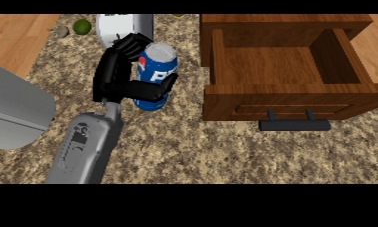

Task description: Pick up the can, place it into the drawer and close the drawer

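A blue can (pixel 156 71) with a silver top stands upright over the speckled counter, left of the drawer. My left hand (pixel 112 73) is shut on it from the can's left side: fingers curl round its far side near the top, and the thumb crosses its near side low down. The wooden drawer (pixel 280 102) is pulled open at the right, its inside bare, with a dark handle (pixel 295 123) on its front. Whether the can rests on the counter or hangs just above it does not show. My right hand shows nowhere.
A green lime (pixel 82 26) and a small grey lump (pixel 63 31) lie at the back left. A white and grey object (pixel 122 25) sits just behind my hand. A large grey shape (pixel 22 108) fills the left edge. The wooden cabinet top (pixel 284 21) runs behind the drawer.
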Robot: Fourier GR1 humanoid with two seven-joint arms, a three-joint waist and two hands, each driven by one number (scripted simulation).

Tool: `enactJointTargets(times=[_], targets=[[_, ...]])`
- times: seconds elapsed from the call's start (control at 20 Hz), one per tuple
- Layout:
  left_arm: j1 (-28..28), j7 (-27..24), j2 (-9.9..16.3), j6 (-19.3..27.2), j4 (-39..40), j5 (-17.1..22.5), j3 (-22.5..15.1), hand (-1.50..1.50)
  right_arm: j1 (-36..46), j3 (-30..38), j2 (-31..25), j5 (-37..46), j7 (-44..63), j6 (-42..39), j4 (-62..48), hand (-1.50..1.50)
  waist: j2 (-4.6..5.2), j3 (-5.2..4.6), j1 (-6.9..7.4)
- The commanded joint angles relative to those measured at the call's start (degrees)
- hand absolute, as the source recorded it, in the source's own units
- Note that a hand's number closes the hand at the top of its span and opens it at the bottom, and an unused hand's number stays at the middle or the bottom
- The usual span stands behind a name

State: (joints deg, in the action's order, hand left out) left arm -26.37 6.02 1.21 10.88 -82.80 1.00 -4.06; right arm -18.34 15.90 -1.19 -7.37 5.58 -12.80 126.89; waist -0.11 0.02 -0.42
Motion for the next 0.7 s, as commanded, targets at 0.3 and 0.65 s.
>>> enactJointTargets(times=[0.3, 0.65], targets=[[-19.4, 6.7, -1.2, 7.1, 8.9, -2.2, -3.6, 1.5, 2.9, 3.0, -1.3, -0.7, -3.0, -1.1, -5.7, -1.5, 0.19, 0.01, -0.44], [-32.2, 9.0, -1.2, 12.7, 17.7, -0.2, -5.0, 1.5, 0.7, 1.0, 0.0, -1.0, 2.0, -0.1, 1.4, -1.5, 0.2, -0.01, -0.65]])
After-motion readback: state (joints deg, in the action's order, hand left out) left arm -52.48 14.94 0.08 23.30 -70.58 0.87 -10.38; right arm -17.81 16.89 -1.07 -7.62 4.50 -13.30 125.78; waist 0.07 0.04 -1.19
